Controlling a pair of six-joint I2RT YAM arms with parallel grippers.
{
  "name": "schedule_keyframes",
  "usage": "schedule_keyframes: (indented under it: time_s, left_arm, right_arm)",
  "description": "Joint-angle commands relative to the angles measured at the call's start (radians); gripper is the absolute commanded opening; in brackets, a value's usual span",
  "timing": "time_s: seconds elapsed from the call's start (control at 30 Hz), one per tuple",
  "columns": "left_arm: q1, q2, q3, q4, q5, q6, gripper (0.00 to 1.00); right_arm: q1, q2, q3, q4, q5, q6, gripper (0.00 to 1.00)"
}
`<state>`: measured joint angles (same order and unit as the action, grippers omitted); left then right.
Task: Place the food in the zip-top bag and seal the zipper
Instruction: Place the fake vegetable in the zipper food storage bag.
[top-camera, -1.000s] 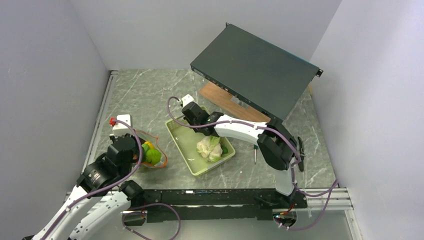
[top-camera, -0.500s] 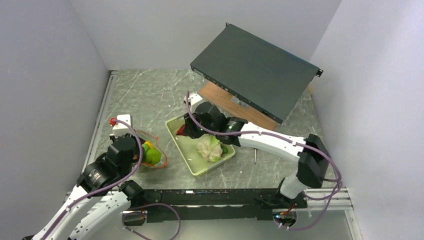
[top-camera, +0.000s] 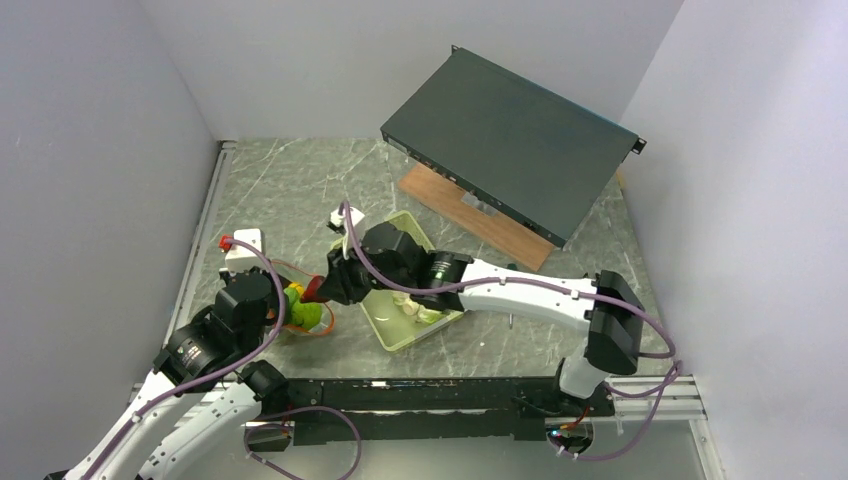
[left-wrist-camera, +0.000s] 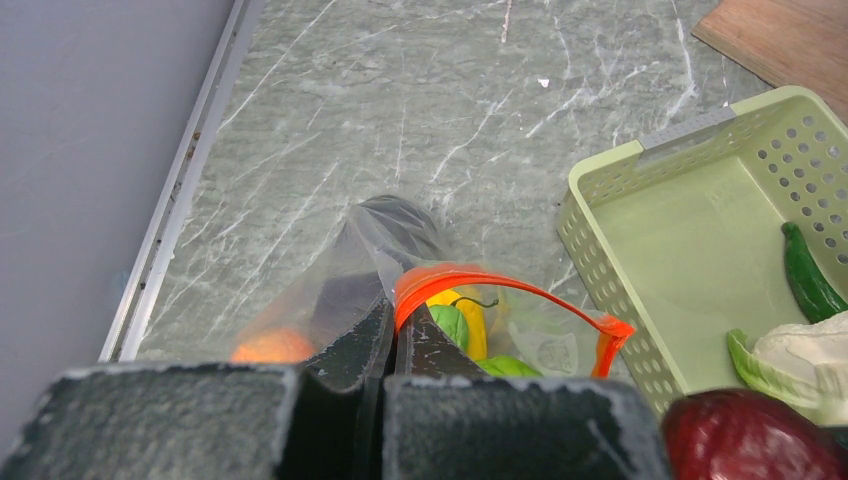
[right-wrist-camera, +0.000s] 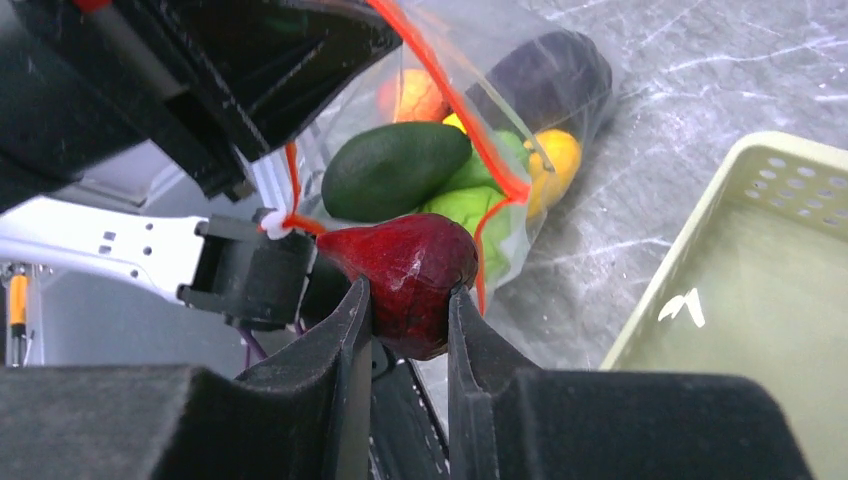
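Note:
The clear zip-top bag (left-wrist-camera: 370, 250) lies on the marble with its red-orange zipper (left-wrist-camera: 520, 290) gaping open. My left gripper (left-wrist-camera: 397, 315) is shut on the bag's rim, holding it up. Inside show an orange peach (left-wrist-camera: 272, 347), a yellow pepper (left-wrist-camera: 470, 320), a green pepper (left-wrist-camera: 505, 367) and a purple eggplant (right-wrist-camera: 550, 75). My right gripper (right-wrist-camera: 410, 300) is shut on a dark red toy vegetable (right-wrist-camera: 410, 275), just in front of the bag's mouth (top-camera: 300, 310). In the pale green basket (left-wrist-camera: 600, 230) lie a green cucumber (left-wrist-camera: 808, 275) and a white cauliflower (left-wrist-camera: 800, 355).
A dark flat metal case (top-camera: 510, 140) leans over a wooden board (top-camera: 440, 195) at the back right. A white block with a red plug (top-camera: 240, 245) sits on the left arm. The basket (top-camera: 385, 335) lies just right of the bag, under the right arm.
The right arm has swung left from over the basket to the bag's mouth, carrying the dark red vegetable. The left gripper and the bag have stayed put.

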<state>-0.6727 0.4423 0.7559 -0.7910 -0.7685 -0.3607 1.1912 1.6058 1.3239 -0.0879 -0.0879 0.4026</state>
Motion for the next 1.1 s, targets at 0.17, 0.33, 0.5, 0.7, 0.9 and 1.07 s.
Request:
schedule_keyframes:
  time_s: [0.17,0.33,0.5,0.7,0.9,1.07]
  left_arm:
    - [0.002,-0.002,0.008,0.019,-0.027,-0.004,0.00]
    - [0.002,-0.005,0.007,0.025,-0.023,0.001,0.00]
    - [0.002,-0.007,0.009,0.025,-0.020,0.002,0.00]
    - [0.002,-0.026,0.006,0.033,-0.013,0.009,0.00]
    - [0.002,-0.030,0.005,0.037,-0.008,0.012,0.00]
    - [0.002,-0.037,0.008,0.023,-0.017,0.000,0.00]
  right_arm:
    - [-0.004,0.130,0.136,0.083,-0.064,0.065,0.00]
    - [-0.001,0.185,0.192,0.103,-0.063,0.071,0.00]
    - [0.006,0.224,0.235,0.094,-0.031,0.066,0.00]
    - [0.008,0.293,0.304,0.060,0.014,0.058,0.13]
    - [0.006,0.351,0.379,0.004,0.065,0.058,0.46]
    - [0.007,0.339,0.367,-0.003,0.061,0.053,0.57]
